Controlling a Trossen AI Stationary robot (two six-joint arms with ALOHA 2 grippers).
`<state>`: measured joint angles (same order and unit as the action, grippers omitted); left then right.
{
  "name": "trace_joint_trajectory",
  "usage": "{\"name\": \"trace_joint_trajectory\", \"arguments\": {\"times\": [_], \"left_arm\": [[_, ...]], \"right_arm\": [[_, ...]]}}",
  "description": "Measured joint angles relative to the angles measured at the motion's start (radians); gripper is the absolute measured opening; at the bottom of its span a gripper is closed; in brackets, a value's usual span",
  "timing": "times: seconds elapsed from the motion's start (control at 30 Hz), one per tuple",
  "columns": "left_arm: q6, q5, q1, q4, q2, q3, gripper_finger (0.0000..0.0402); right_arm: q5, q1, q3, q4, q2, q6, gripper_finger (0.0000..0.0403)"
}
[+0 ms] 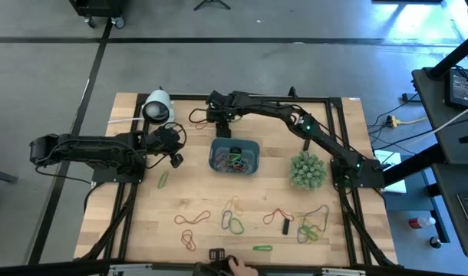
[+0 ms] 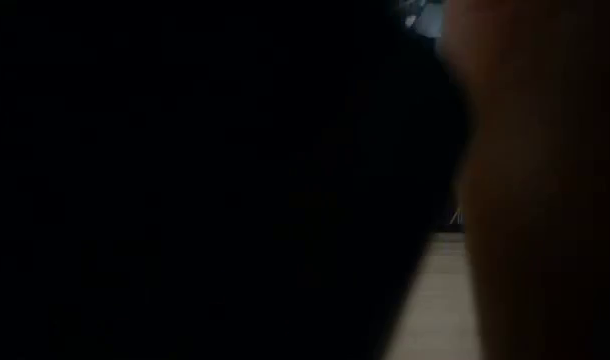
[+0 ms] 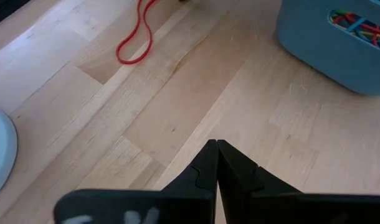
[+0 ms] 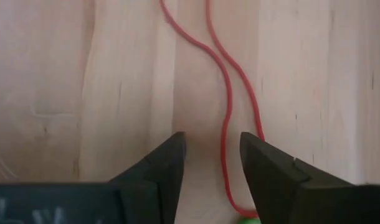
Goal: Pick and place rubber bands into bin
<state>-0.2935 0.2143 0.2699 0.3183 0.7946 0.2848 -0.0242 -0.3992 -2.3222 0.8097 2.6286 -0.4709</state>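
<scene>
The right gripper (image 4: 212,168) is held low over the tabletop (image 1: 142,222) near its far edge, just behind the bin (image 1: 235,156), with its jaws spread apart. Between the spread jaws, in the right wrist view, a red rubber band (image 4: 230,93) is seen lying flat on the wood; the jaws are not closed on it, and contact with it cannot be made out. In the high view this same band (image 1: 197,116) is found near the far edge, beside the right gripper (image 1: 221,127).

The left gripper (image 3: 216,149) is parked near the left edge of the tabletop, to the left of the bin, with its jaws pressed together and nothing between them. In the high view it is seen at (image 1: 175,159), with a white dome-shaped object (image 1: 157,106) just behind it toward the far left corner.

The bin is placed at the middle of the tabletop, slightly toward the far edge, and several coloured bands (image 1: 235,161) are already held inside it. More rubber bands are scattered across the near half of the tabletop: red loops (image 1: 192,219) toward the near left, a mixed cluster (image 1: 232,215) at the near middle, and a green and yellow cluster (image 1: 314,224) toward the near right. A single green band (image 1: 163,179) is lying to the left of the bin. A spiky green ball (image 1: 307,170) is set to the right of the bin, and a small black block (image 1: 286,226) is lying near the right cluster.

The low view is almost wholly blocked by something dark and close.
</scene>
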Motion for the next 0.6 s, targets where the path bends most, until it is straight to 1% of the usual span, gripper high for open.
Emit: {"name": "trace_joint_trajectory", "arguments": {"times": [0.43, 0.6], "left_arm": [[0.000, 0.000, 0.000, 0.000, 0.000, 0.000, 0.0002], [0.000, 0.000, 0.000, 0.000, 0.000, 0.000, 0.0002]], "right_arm": [[-0.015, -0.001, 0.002, 0.002, 0.003, -0.002, 0.0157], [-0.015, -0.001, 0.004, -0.015, 0.003, 0.088, 0.0175]]}}
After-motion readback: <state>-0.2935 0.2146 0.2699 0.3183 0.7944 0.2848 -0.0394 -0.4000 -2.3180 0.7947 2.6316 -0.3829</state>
